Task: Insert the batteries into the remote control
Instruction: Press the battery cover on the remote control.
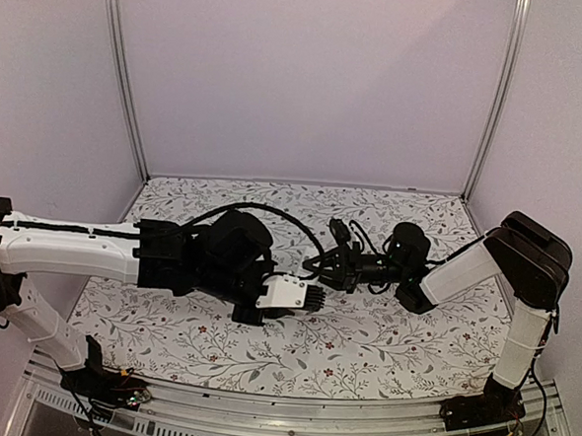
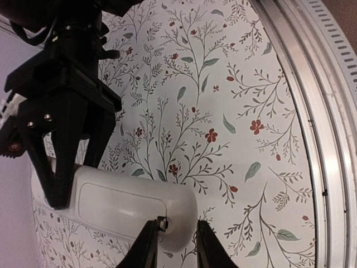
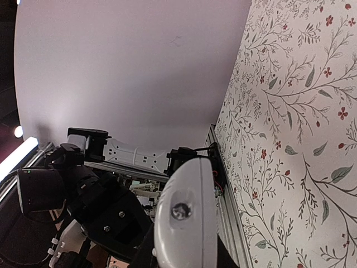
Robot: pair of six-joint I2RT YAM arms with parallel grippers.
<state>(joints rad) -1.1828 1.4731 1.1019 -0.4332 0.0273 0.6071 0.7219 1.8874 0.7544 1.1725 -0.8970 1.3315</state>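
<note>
**Remote held by the right gripper above the desk**

The remote control (image 2: 128,204) hangs above the floral desk (image 2: 223,84), with the right gripper at one end and the left gripper toward the other. In the left wrist view it lies roughly level, showing a plain white face with a rectangular outlined panel (image 2: 120,202).

The right gripper (image 2: 75,178) comes down from the upper left of that view and is clamped on the remote's far end. One black finger crosses in front of the white body and the other goes behind it. The right wrist view agrees: the remote sticks out from between that gripper's own fingers, seen nearly end-on, with a small round window (image 3: 179,210) on its rounded face.

The left gripper (image 2: 175,237) lines up in the left wrist view with the near, rounded end of the remote. I cannot tell whether its two dark fingertips (image 2: 149,245) press on the plastic, only flank it or are still short of it.

In the top view the two arms meet over the middle of the desk, the left reaching in from the left and the right from the right. The remote is hard to pick out there among the dark hardware. An aluminium rail (image 2: 301,111) runs along the desk's edge, and pale lilac walls (image 1: 309,81) close in the space.
</note>
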